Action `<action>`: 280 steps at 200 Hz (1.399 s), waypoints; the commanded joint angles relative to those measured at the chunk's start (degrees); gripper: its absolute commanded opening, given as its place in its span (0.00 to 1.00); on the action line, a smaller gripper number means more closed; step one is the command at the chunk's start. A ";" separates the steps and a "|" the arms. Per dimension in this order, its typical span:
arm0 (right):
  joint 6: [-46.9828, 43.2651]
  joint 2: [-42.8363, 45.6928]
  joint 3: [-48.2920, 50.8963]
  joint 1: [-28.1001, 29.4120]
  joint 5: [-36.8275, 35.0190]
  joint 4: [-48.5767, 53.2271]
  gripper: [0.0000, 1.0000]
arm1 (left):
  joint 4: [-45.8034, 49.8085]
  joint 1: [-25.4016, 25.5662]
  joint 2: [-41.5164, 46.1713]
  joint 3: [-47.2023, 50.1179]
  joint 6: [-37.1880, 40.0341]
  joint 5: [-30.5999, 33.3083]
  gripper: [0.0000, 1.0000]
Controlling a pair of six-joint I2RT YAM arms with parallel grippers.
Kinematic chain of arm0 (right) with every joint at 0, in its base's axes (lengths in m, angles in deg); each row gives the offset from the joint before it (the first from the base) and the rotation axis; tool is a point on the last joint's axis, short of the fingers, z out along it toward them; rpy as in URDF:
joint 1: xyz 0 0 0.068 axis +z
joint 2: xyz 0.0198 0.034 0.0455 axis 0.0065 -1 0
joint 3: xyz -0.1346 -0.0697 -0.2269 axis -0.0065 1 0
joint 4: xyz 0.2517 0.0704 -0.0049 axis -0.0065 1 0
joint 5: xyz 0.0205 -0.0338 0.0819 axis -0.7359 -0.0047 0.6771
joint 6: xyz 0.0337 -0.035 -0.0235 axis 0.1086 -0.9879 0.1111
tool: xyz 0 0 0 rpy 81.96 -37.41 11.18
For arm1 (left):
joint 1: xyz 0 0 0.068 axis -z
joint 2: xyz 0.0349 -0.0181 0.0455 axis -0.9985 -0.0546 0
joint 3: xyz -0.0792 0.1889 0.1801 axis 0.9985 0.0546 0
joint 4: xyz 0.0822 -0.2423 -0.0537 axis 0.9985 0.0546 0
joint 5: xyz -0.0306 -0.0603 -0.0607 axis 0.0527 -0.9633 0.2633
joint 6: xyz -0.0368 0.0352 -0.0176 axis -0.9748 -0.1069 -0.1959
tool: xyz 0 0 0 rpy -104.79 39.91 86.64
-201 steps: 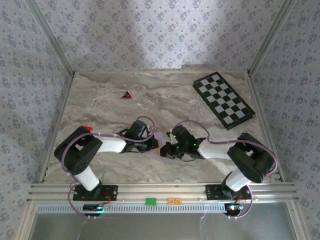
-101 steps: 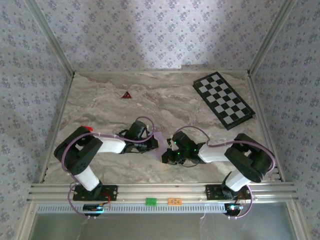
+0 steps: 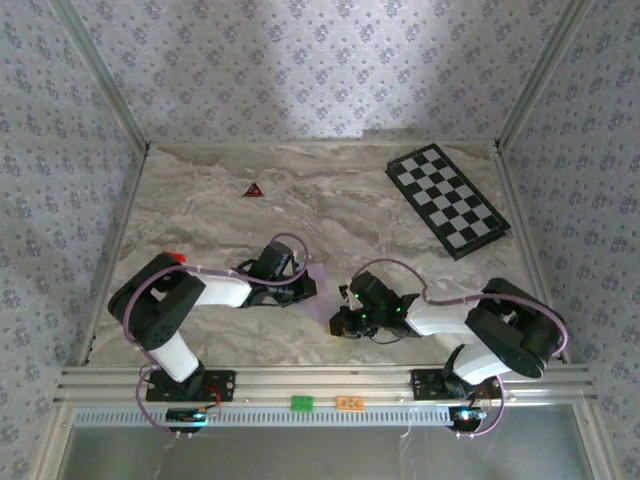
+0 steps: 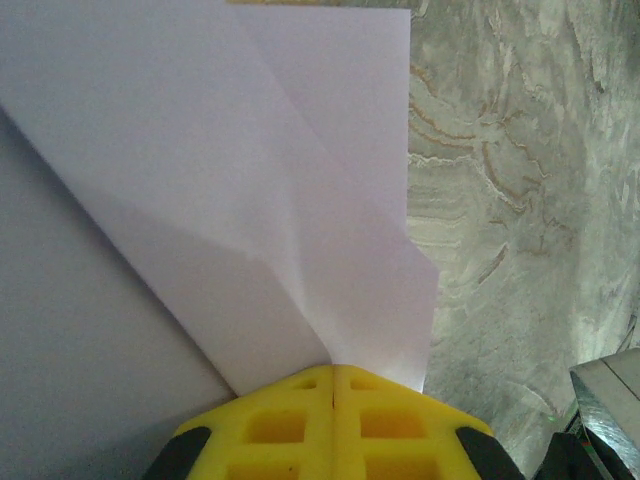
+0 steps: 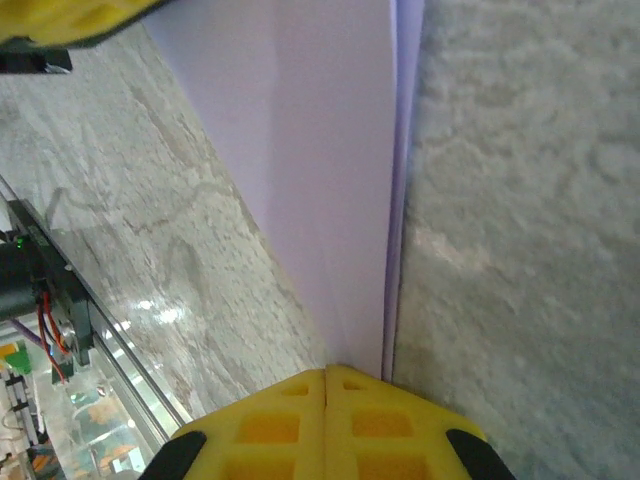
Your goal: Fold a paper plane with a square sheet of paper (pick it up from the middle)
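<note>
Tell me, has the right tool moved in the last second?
Yes. The right tool, shut on the paper, has slid toward the near rail, away from the checkered board.

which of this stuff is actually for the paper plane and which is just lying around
For the job: folded lilac paper, pinched by the left gripper and the right gripper.
Lying about: checkered board, far right; small red triangle, far left.

The left arm (image 3: 225, 290) and right arm (image 3: 440, 318) reach low toward each other, each with jaws pressed shut.
</note>
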 commanded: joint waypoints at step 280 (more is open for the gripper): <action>1.76 -9.62 -5.90 -3.71 -3.54 10.23 0.00 | 13.75 0.38 8.02 -5.06 2.82 1.70 0.00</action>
